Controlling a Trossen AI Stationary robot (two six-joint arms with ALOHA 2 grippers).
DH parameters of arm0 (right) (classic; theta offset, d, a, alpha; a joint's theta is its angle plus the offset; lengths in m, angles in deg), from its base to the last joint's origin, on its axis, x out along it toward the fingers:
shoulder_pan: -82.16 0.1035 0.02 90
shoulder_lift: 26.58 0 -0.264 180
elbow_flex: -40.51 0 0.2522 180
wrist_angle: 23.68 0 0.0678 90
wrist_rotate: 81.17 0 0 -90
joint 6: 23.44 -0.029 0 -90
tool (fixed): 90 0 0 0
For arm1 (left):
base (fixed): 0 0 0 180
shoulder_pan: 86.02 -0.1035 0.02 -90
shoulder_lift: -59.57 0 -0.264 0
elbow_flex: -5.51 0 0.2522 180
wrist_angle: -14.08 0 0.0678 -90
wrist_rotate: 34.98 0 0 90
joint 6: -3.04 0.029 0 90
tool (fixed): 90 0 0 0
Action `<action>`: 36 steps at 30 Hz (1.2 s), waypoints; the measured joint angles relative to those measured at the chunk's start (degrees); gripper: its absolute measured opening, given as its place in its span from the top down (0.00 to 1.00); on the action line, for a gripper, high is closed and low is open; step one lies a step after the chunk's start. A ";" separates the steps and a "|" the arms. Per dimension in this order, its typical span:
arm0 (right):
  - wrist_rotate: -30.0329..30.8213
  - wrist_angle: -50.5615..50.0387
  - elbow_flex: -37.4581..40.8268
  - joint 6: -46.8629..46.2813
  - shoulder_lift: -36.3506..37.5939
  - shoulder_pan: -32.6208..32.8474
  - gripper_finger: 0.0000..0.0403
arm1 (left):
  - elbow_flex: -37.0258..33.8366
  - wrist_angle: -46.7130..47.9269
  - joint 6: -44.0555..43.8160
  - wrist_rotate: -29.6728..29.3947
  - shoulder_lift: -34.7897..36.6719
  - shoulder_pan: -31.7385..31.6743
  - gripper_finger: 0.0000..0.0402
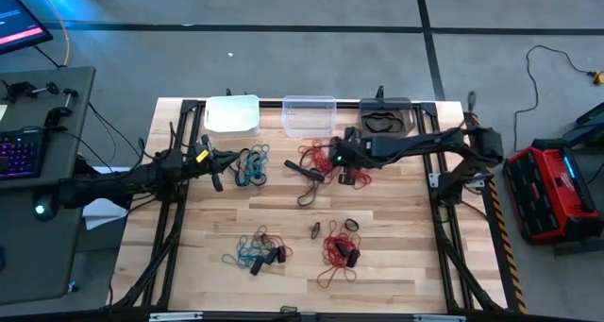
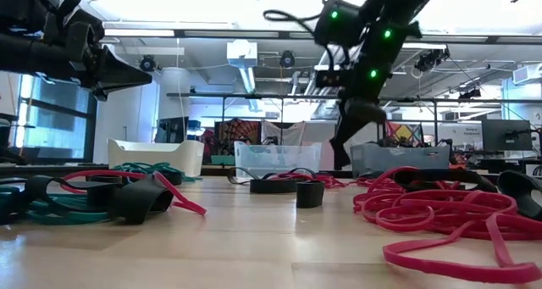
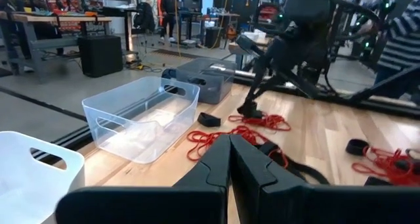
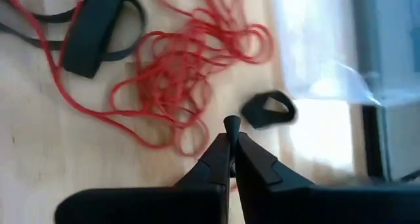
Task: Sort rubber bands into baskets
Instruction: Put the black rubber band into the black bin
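Just in front of the clear basket (image 1: pixel 309 115), seen from above, the right gripper (image 1: pixel 332 158) hangs over a red rubber band bunch (image 1: pixel 314 157), fingers together, seemingly pinching a strand to lift it. Its wrist view shows closed tips beside a black band (image 4: pixel 266 110). Nearer the white basket (image 1: pixel 232 114), the left gripper (image 1: pixel 219 166) waits closed by teal bands (image 1: pixel 251 164).

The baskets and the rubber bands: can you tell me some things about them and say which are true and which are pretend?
1. Three baskets stand in a row at the table's far edge: white basket, clear basket, dark grey basket. True.
2. The clear basket is full of red bands. False: it looks empty.
3. The dark grey basket holds black bands. True.
4. The right gripper is wide open. False: it is shut, above the red bands.
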 joint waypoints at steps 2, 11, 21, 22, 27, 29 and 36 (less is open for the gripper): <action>2.16 -1.66 0.02 -2.02 2.68 -1.10 1.00 | 0.00 -0.36 -0.39 0.00 0.00 0.00 1.00; 11.63 -8.76 0.02 -11.72 15.08 -8.40 1.00 | 0.00 -0.44 0.55 -0.02 -0.01 0.00 1.00; 11.34 -7.26 6.14 -20.38 16.24 -22.33 1.00 | 0.00 -1.40 0.66 -0.02 0.00 0.00 1.00; 10.35 -5.63 7.16 -20.34 16.22 -23.56 1.00 | 0.00 -1.40 0.66 -0.01 -0.01 0.00 1.00; 5.40 2.08 11.63 -20.30 16.20 -28.27 1.00 | 0.00 -1.36 0.66 -0.02 -0.02 0.00 1.00; 3.37 4.69 13.33 -20.31 16.20 -29.69 1.00 | 0.00 -1.36 0.66 -0.02 -0.02 0.00 1.00; 0.08 12.80 18.25 -23.06 16.18 -32.77 1.00 | 0.00 -1.36 0.66 -0.02 -0.02 0.00 1.00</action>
